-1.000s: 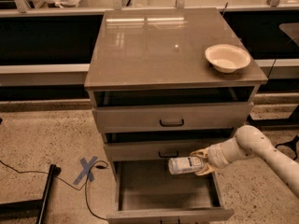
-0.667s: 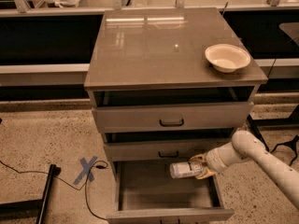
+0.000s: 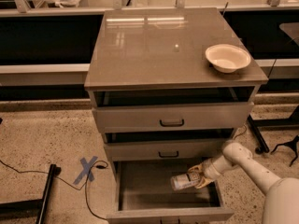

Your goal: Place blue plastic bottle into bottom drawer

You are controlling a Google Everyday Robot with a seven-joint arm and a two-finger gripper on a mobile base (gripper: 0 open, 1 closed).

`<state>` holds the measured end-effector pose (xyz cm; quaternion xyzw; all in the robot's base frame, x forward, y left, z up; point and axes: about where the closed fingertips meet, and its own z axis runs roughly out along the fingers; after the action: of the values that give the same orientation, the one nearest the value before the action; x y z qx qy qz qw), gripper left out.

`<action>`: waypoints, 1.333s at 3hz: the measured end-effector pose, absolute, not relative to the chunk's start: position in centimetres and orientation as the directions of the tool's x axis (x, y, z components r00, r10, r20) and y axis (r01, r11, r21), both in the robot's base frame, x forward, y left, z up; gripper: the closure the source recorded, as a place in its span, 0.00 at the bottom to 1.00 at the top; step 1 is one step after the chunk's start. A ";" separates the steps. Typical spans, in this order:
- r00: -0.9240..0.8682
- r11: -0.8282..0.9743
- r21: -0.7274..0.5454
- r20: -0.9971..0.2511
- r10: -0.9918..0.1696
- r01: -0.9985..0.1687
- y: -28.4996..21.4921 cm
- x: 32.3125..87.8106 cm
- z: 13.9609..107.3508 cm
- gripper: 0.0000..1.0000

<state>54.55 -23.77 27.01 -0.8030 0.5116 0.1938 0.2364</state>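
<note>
The bottom drawer [image 3: 140, 183] of the grey cabinet is pulled wide open, its inside showing. My gripper [image 3: 200, 177] reaches in from the right, over the drawer's right half, shut on the blue plastic bottle [image 3: 183, 181]. The bottle lies on its side, pointing left, held over the drawer opening. My white arm [image 3: 247, 164] runs back to the lower right corner.
A cream bowl [image 3: 227, 58] sits on the cabinet top [image 3: 154, 45] at the right. The two upper drawers with black handles [image 3: 171, 122] stand slightly open. A blue X tape mark [image 3: 87, 168] and cables lie on the floor at left. A black stand is at far right.
My gripper has lowered the bottle from the level of the middle drawer front down towards the open bottom drawer. The arm has dropped with it.
</note>
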 end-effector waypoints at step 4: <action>0.373 -0.263 -0.284 -0.477 -0.796 -0.922 -21.9 51.8 22.4 1.00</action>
<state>51.76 -21.92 22.38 -0.7855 0.5468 0.1197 0.2640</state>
